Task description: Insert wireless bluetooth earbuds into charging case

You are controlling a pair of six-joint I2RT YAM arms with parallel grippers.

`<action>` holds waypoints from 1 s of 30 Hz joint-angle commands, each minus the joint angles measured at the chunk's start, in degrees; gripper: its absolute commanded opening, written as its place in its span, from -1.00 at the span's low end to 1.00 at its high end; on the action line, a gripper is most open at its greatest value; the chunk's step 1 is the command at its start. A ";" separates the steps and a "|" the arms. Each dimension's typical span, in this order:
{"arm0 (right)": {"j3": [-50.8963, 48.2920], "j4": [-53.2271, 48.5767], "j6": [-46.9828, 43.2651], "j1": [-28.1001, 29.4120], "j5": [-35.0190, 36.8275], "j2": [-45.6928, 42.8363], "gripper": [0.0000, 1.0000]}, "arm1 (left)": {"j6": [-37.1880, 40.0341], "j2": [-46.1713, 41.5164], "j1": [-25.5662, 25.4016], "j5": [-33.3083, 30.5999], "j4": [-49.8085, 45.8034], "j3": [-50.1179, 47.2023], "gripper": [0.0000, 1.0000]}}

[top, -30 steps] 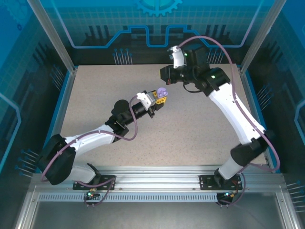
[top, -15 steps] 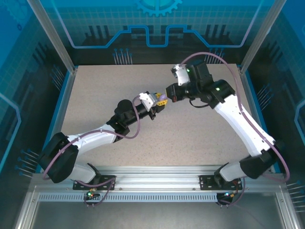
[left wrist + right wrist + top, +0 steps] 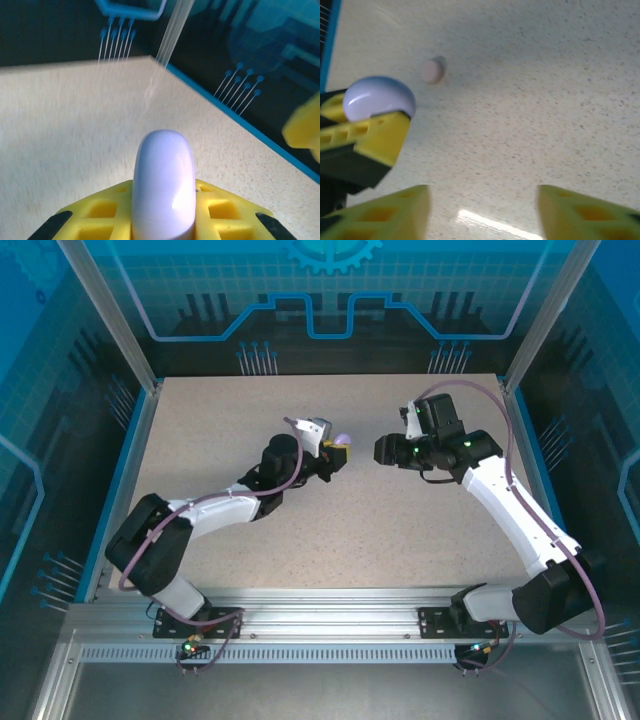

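A lavender case [image 3: 162,185], round, smooth and seen edge-on, is clamped in the left pincer [image 3: 337,450] and held clear of the surface [image 3: 400,530], above its middle. The lid appears to be closed, and whether a bud lies inside cannot be told. The right pincer [image 3: 383,451] is turned toward the case from a short way off without touching it. It is spread apart, with nothing in it.

In the right wrist view a small pinkish thing [image 3: 432,70] is seen lying on the surface beyond the held case. It may be one of the pink buds, but it is too blurred for that to be settled.

The step in hand is judged to be the lowering of the closed case: it is gripped and steadied on one side while the other pincer is free. No bud is held, and the insertion itself is most likely done. The next move is judged to call for the case to be brought down to the surface by the left pincer, and for the right pincer to stay back.

The left pincer and the case lie between the right pincer and the pinkish thing, so a path around them would be needed. Beyond that, the surface is bounded by a blue rim [image 3: 240,125] and dark panelled walls.
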 commanded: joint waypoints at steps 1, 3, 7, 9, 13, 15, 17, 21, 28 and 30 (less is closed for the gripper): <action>-3.08 3.15 1.05 -1.08 2.02 -1.34 0.43 | -14.64 4.01 1.68 3.05 -8.31 2.97 -1.00; -4.50 3.70 1.35 -1.48 2.64 -1.72 0.57 | -18.48 6.72 2.37 5.32 -10.45 4.25 -1.00; -6.25 3.90 1.40 -1.96 2.92 -2.17 0.69 | -22.99 11.72 3.38 9.11 -15.45 7.85 -1.00; -6.73 3.72 1.47 -2.13 3.27 -2.25 0.72 | -24.72 14.29 4.10 11.67 -18.87 10.48 -0.99; -7.36 3.72 1.64 -2.26 2.95 -2.44 0.76 | -26.69 19.18 4.83 14.77 -25.02 15.66 -0.93; -7.35 3.61 1.82 -2.22 2.49 -2.48 0.83 | -26.75 21.03 4.85 15.87 -28.35 18.18 -0.90; -7.31 3.50 1.98 -2.21 2.23 -2.59 0.85 | -26.52 23.29 4.95 15.92 -33.39 20.95 -0.90; -7.45 3.58 2.08 -2.23 2.26 -3.05 0.87 | -25.98 28.11 5.62 17.58 -41.38 26.24 -0.84; -7.38 3.11 2.19 -2.21 2.31 -4.05 0.88 | -22.31 30.95 5.76 16.11 -47.91 29.22 -0.51; -7.10 2.77 2.17 -2.23 2.39 -4.55 0.89 | -21.52 30.47 5.79 14.88 -49.06 29.21 -0.22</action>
